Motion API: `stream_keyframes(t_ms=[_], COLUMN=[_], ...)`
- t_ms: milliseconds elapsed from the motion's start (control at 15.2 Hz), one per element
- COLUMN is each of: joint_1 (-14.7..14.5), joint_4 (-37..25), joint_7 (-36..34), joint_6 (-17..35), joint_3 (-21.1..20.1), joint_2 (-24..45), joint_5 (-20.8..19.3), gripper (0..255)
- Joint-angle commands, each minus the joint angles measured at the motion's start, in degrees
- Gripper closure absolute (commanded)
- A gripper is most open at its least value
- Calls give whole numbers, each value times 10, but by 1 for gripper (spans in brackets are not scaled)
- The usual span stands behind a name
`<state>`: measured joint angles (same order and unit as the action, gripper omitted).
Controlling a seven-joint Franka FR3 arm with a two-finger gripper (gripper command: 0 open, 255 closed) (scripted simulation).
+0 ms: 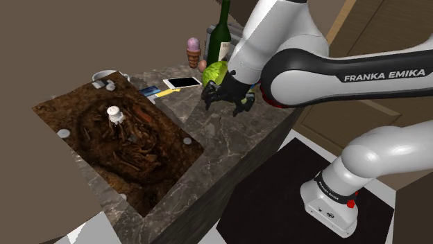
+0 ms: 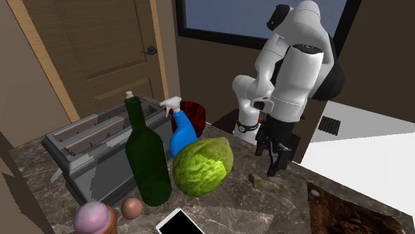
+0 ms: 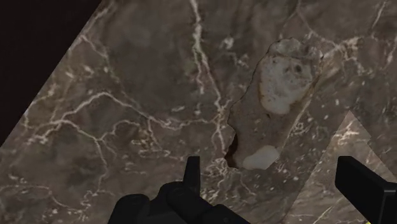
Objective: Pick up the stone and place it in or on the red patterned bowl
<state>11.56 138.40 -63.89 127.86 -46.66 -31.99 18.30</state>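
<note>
Gripper (image 3: 273, 167) open: black fingers (image 3: 193, 175) spread well apart, gripping nothing, aimed down and hanging just above a dark marble counter (image 3: 127, 127). Directly under the hand, in line with the gap between the fingers but untouched by either: the stone (image 3: 277, 108), a long brownish lump with pale patches, lying flat on the counter. Near the hand, to one side, a green cabbage (image 2: 203, 166). Just past the cabbage, a tall dark green bottle (image 2: 147, 163) and a blue spray bottle (image 2: 181, 133). Behind the spray bottle, partly hidden, the red patterned bowl (image 2: 193, 110), well apart from hand and stone. Farther out again, a grey toaster (image 2: 100, 149), a white phone (image 1: 182, 82), an ice cream cone (image 1: 193, 50). On the hand's other side, a brown-patterned mat lying flat on the counter.
</note>
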Motion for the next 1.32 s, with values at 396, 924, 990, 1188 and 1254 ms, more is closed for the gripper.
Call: stream_keyframes(t_ms=[396,924,990,1188,1254], joint_1=[47,50,50,50,50], joint_4=[7,9,9,9,9], joint_7=[-51,-52,-52,-52,-52], joint_6=[75,81,81,81,81], joint_3=[-67,-71,-71,-71,-71], joint_2=[61,65,65,65,65], joint_5=[-21,-23,-23,-23,-23], gripper=[0,0,0,255,255])
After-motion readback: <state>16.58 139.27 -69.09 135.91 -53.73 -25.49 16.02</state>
